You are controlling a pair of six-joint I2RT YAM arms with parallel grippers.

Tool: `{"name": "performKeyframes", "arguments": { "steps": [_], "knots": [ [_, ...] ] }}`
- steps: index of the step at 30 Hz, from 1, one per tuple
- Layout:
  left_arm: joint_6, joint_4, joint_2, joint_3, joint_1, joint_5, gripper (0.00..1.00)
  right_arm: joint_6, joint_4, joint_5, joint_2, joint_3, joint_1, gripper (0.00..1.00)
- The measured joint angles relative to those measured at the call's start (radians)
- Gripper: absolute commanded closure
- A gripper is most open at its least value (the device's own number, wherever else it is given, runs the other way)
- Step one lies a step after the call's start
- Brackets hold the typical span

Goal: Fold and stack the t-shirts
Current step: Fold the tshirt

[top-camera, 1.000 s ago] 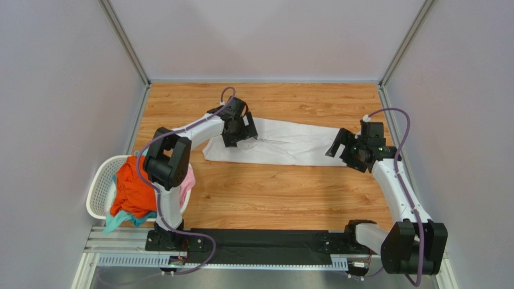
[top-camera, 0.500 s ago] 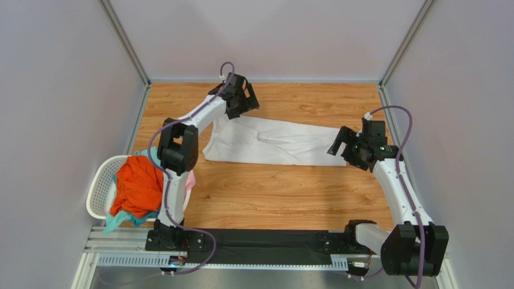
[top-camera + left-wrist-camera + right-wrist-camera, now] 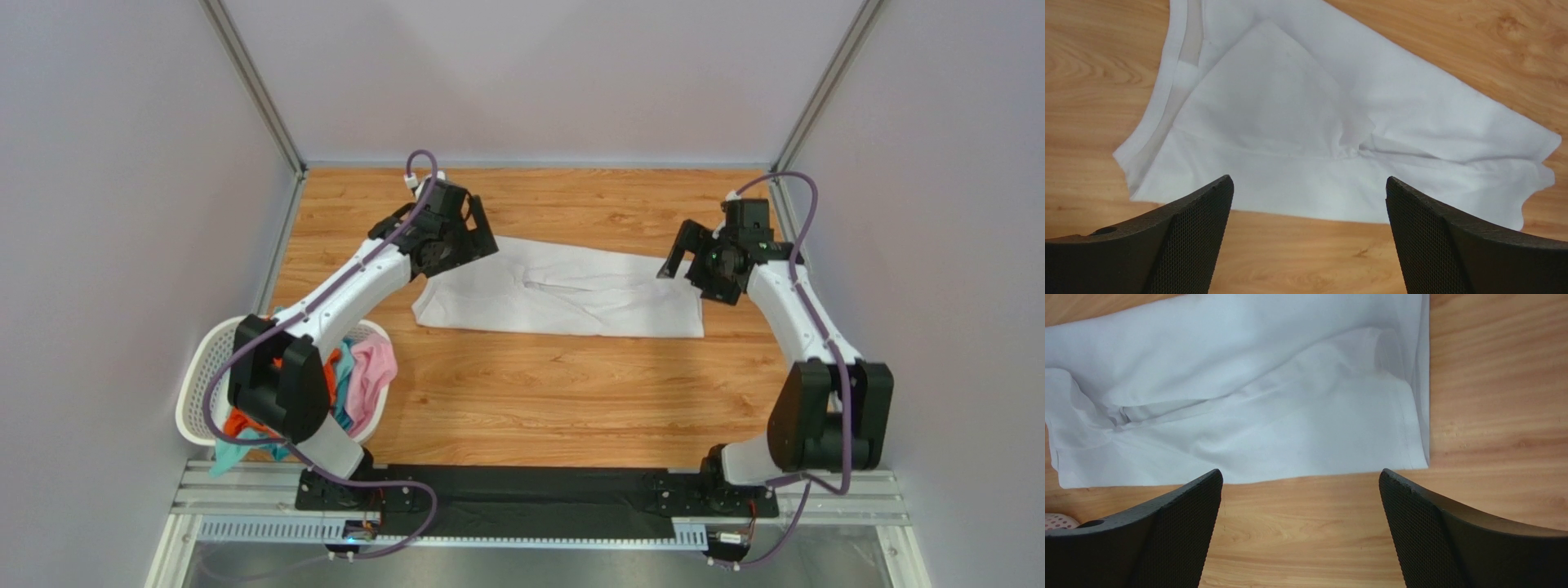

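A white t-shirt (image 3: 558,289) lies folded into a long band on the wooden table; it also shows in the left wrist view (image 3: 1333,131) and in the right wrist view (image 3: 1247,392). My left gripper (image 3: 470,245) is open and empty above the shirt's far left end. My right gripper (image 3: 682,261) is open and empty above its far right end. Both wrist views show open jaws over bare wood beside the shirt's edge. Orange (image 3: 243,425), teal (image 3: 341,368) and pink (image 3: 374,368) shirts lie in the basket, partly hidden by the left arm.
A white perforated laundry basket (image 3: 202,380) stands at the near left. The table (image 3: 552,392) is walled by grey panels on the left, back and right.
My left gripper has risen off the white shirt and swung back and left. My right gripper has moved to the far side of the shirt's right end. The shirt's right end is now squared off.
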Motion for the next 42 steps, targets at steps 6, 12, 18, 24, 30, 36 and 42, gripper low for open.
{"name": "performKeyframes", "arguments": {
  "steps": [6,12,18,24,30,36,42],
  "knots": [
    [-0.029,-0.003,-0.026,-0.097,-0.054,0.010,0.00,-0.042,0.040,-0.010,0.320,0.240,0.045,0.00],
    [-0.035,-0.022,0.206,-0.042,-0.050,0.058,0.00,-0.078,0.052,-0.002,0.574,0.425,0.116,0.00],
    [-0.031,-0.103,0.410,0.172,-0.049,0.078,0.00,-0.074,0.049,0.001,0.639,0.404,0.122,0.00],
    [0.006,-0.214,0.581,0.433,-0.045,0.076,0.00,-0.031,0.185,-0.043,0.418,0.066,0.123,0.00],
    [0.060,-0.293,0.744,0.715,-0.041,0.107,0.00,0.092,0.282,-0.039,0.058,-0.349,0.301,0.00],
    [0.094,-0.358,0.842,0.882,-0.040,0.197,0.00,0.313,0.284,-0.050,-0.305,-0.622,0.726,0.00],
    [0.114,-0.375,0.843,0.884,-0.041,0.259,0.00,0.422,0.199,-0.036,-0.395,-0.636,0.953,0.00]
  ]
}}
